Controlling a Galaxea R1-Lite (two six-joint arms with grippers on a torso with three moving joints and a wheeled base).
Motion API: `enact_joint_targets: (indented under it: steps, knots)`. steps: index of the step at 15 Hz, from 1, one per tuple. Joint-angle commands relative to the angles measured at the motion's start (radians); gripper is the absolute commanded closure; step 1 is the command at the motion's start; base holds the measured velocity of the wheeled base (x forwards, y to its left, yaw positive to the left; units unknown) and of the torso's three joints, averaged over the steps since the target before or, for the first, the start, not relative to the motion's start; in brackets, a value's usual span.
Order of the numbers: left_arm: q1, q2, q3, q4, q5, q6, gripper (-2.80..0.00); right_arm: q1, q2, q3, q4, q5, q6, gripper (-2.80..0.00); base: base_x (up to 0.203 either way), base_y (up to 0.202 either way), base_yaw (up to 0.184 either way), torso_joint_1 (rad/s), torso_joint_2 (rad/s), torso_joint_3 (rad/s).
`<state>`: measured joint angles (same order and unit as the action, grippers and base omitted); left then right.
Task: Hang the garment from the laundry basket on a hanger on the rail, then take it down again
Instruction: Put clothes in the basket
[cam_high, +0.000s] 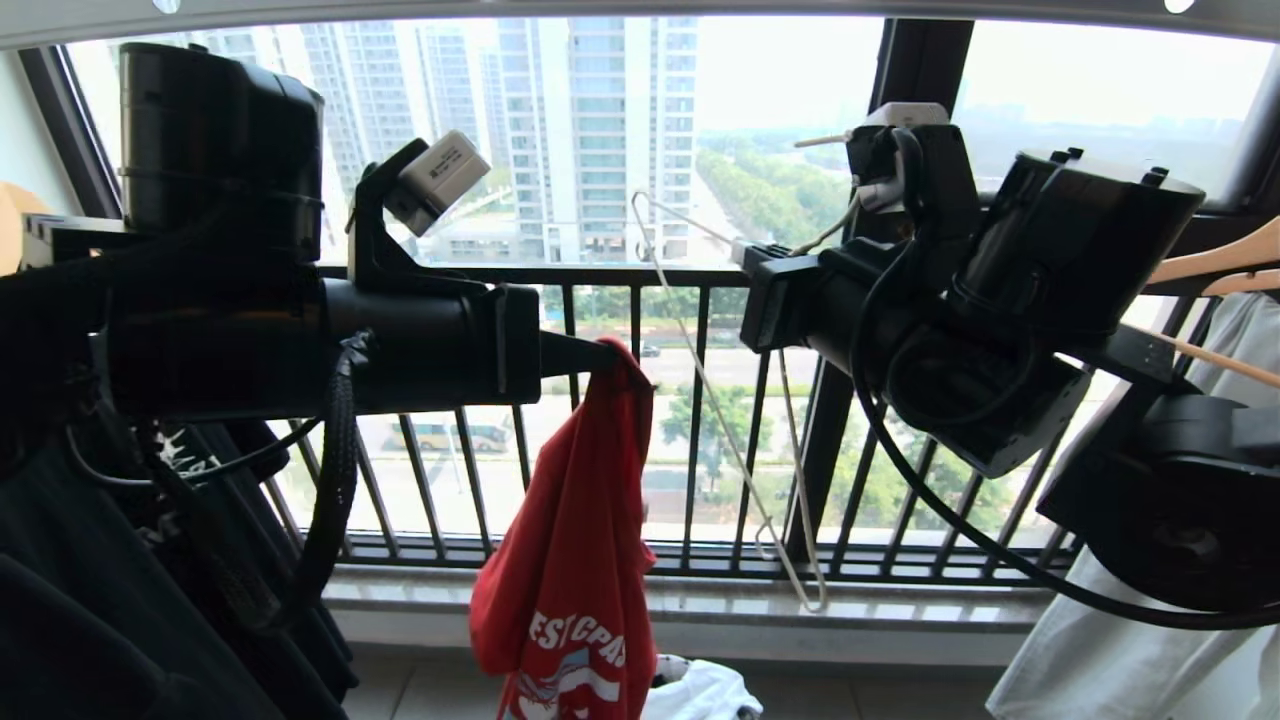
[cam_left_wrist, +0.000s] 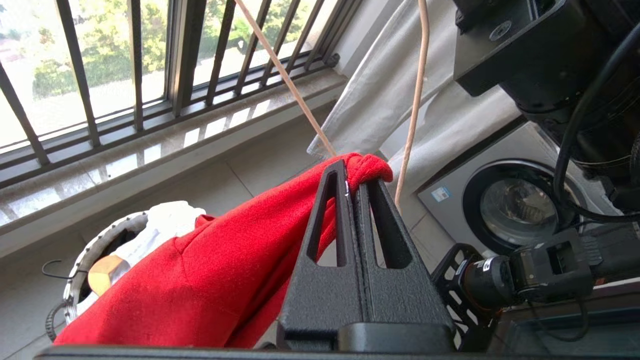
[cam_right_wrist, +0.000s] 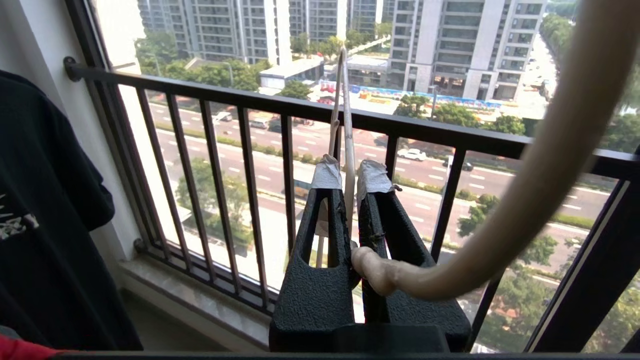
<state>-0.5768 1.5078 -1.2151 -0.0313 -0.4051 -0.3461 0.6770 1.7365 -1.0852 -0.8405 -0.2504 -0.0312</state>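
Observation:
The red garment (cam_high: 575, 560) hangs bunched from my left gripper (cam_high: 603, 355), which is shut on a fold of it at mid-height before the window. In the left wrist view the red cloth (cam_left_wrist: 200, 280) wraps over the closed fingertips of that gripper (cam_left_wrist: 356, 172). My right gripper (cam_high: 748, 257), to the right and slightly higher, is shut on the thin cream hanger (cam_high: 735, 450), which dangles tilted between the arms. Its wire (cam_right_wrist: 346, 125) runs between the taped tips of the right gripper (cam_right_wrist: 350, 172). The rail (cam_high: 600, 8) crosses overhead. The laundry basket (cam_left_wrist: 82, 257) stands on the floor below.
The black balcony railing (cam_high: 700, 275) fills the window ahead. A black T-shirt (cam_high: 100, 600) hangs at the left. Wooden hangers (cam_high: 1220, 260) and a white garment (cam_high: 1100, 650) hang at the right. A washing machine (cam_left_wrist: 520, 205) stands low on the right.

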Motion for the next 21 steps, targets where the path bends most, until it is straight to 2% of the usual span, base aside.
enact_joint_targets:
  steps: [1, 3, 6, 10, 13, 18, 21]
  knots:
    - [-0.007, 0.065, 0.003, -0.004, -0.002, 0.0, 0.0, -0.042, 0.012, 0.022, -0.028, -0.002, -0.001, 0.0, 0.0, 0.0, 0.0, 0.0, 0.0, 0.0]
    - [-0.007, 0.109, 0.003, -0.012, 0.001, 0.008, 0.0, -0.085, 0.007, 0.047, -0.032, 0.003, 0.0, 0.0, 0.0, 0.0, 0.0, 0.0, 0.0, 0.0]
    - [0.027, 0.196, 0.011, -0.016, 0.024, 0.098, 0.0, -0.117, 0.004, 0.044, -0.028, 0.008, -0.02, 0.0, 0.0, 0.0, 0.0, 0.0, 0.0, 0.0]
    - [0.061, 0.322, 0.025, -0.091, 0.05, 0.145, 0.0, -0.162, 0.011, 0.044, -0.025, 0.034, -0.021, 0.0, 0.0, 0.0, 0.0, 0.0, 0.0, 0.0]
    - [0.06, 0.409, 0.026, -0.098, 0.091, 0.194, 0.0, -0.18, 0.009, 0.044, -0.025, 0.034, -0.021, 0.0, 0.0, 0.0, 0.0, 0.0, 0.0, 0.0]
    - [0.06, 0.586, 0.057, -0.212, 0.105, 0.255, 0.0, -0.206, 0.011, 0.044, -0.026, 0.039, -0.038, 0.0, 0.0, 0.0, 0.0, 0.0, 0.0, 0.0]
    - [0.06, 0.686, 0.05, -0.26, 0.189, 0.301, 0.0, -0.211, 0.009, 0.044, -0.026, 0.039, -0.038, 0.0, 0.0, 0.0, 0.0, 0.0, 0.0, 0.0]
